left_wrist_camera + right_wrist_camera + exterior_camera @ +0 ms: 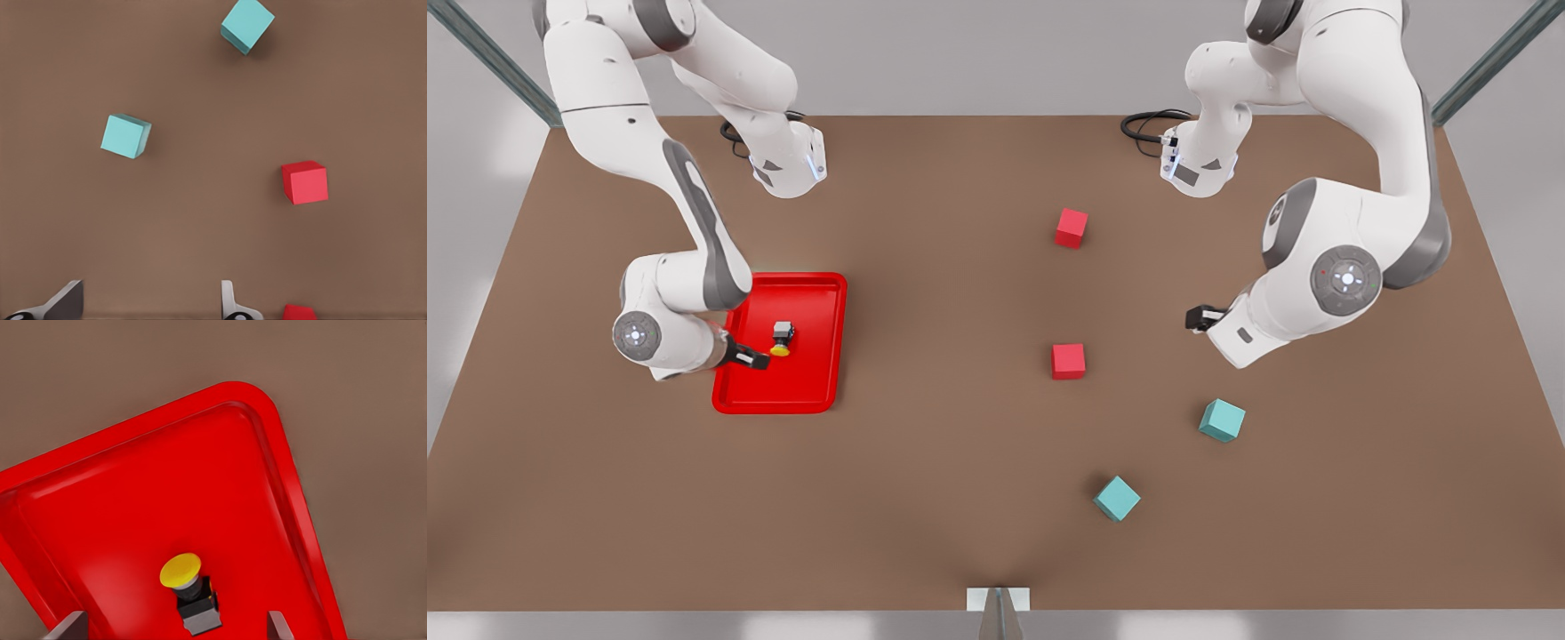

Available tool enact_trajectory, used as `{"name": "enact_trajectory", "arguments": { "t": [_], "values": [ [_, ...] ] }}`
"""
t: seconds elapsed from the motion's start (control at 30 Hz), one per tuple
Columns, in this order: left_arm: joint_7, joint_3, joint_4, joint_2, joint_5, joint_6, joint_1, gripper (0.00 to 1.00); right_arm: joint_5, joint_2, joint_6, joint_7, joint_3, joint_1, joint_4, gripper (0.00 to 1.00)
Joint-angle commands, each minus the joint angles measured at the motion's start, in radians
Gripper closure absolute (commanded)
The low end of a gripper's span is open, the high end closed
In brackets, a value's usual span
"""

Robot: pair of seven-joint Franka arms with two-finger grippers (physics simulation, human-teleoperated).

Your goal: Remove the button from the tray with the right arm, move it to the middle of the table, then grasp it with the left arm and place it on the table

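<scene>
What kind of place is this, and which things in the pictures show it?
Probably a simulated robot test bench, not a real room: a bare brown table with two white arms, a red tray holding a button, and scattered teal and red cubes as distractors.

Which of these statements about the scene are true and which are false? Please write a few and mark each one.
1. The button lies inside the tray. True.
2. The right gripper holds the button in the air above the table. False: its fingers are open on either side of the button, which lies on its side on the tray floor.
3. Two red cubes and two teal cubes stand on the table outside the tray. True.
4. The left gripper is shut on a teal cube. False: it is open and empty, waiting above the table at the front view's right.
5. One red cube sits in the tray beside the button. False: the button is alone in the tray.
</scene>
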Motion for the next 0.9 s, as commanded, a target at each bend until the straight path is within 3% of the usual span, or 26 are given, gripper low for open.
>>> {"name": "enact_trajectory", "arguments": {
  "t": [0.0, 0.27, 0.33, 0.47, 0.87],
  "values": [
    [-0.011, -0.001, -0.002, 0.002, 0.000, -0.002, -0.002, 0.00, -0.033, 0.005, 0.044, -0.081, 0.014, -0.020, -0.011, 0.00],
    [-0.060, -0.001, -0.007, 0.006, 0.031, 0.008, -0.040, 0.00, -0.079, 0.059, 0.142, -0.135, 0.031, -0.037, -0.077, 0.00],
    [-0.060, -0.001, -0.016, 0.005, 0.033, 0.008, -0.043, 0.00, -0.074, 0.044, 0.169, -0.124, 0.131, -0.116, -0.118, 0.00],
    [-0.077, -0.001, -0.028, 0.003, 0.033, 0.008, -0.046, 0.00, -0.021, -0.018, 0.235, -0.115, 0.186, -0.124, -0.212, 0.00],
    [-0.085, -0.001, -0.042, 0.023, 0.037, 0.023, -0.046, 0.00, -0.077, 0.013, 0.326, -0.124, 0.185, -0.167, -0.284, 0.00]
  ]
}}
